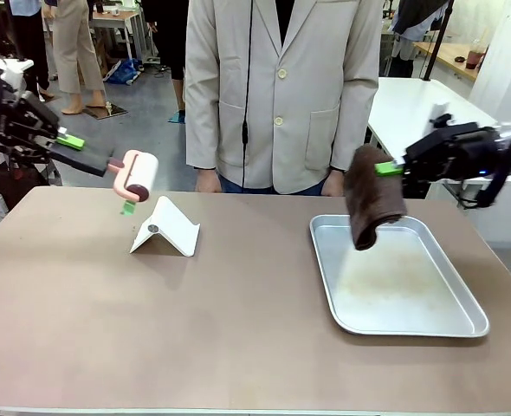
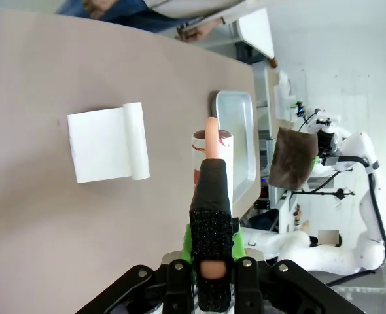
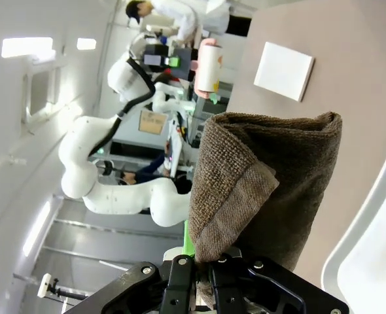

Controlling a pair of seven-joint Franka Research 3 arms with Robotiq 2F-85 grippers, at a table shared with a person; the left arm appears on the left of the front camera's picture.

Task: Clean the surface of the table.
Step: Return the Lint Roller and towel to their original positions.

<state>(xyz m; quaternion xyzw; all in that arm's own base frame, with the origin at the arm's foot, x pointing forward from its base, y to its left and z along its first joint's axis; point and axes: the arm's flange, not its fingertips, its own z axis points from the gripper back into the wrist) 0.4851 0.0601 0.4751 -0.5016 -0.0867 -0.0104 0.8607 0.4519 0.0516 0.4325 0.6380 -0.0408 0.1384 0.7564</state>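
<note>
The table [image 1: 238, 329] has a smooth, matt tan-brown top. The tray [image 1: 463, 325] is silver metal with a dull satin sheen, its floor faintly smudged. The brown towel [image 1: 372, 204] is coarse looped cloth, rough and matt. The lint roller [image 1: 139, 173] has a pink plastic frame and a white papery roll. The white folded stand [image 1: 171, 227] looks like smooth matt plastic

A folded stand [image 1: 167, 227] is sitting on the table [image 1: 152, 321] toward its left, and a tray [image 1: 397, 279] is lying on it toward the right. A lint roller [image 1: 137, 176] is hanging above the stand's left side; a towel [image 1: 373, 198] is hanging over the tray's far edge. A person [image 1: 281, 87] is standing behind the table.
</note>
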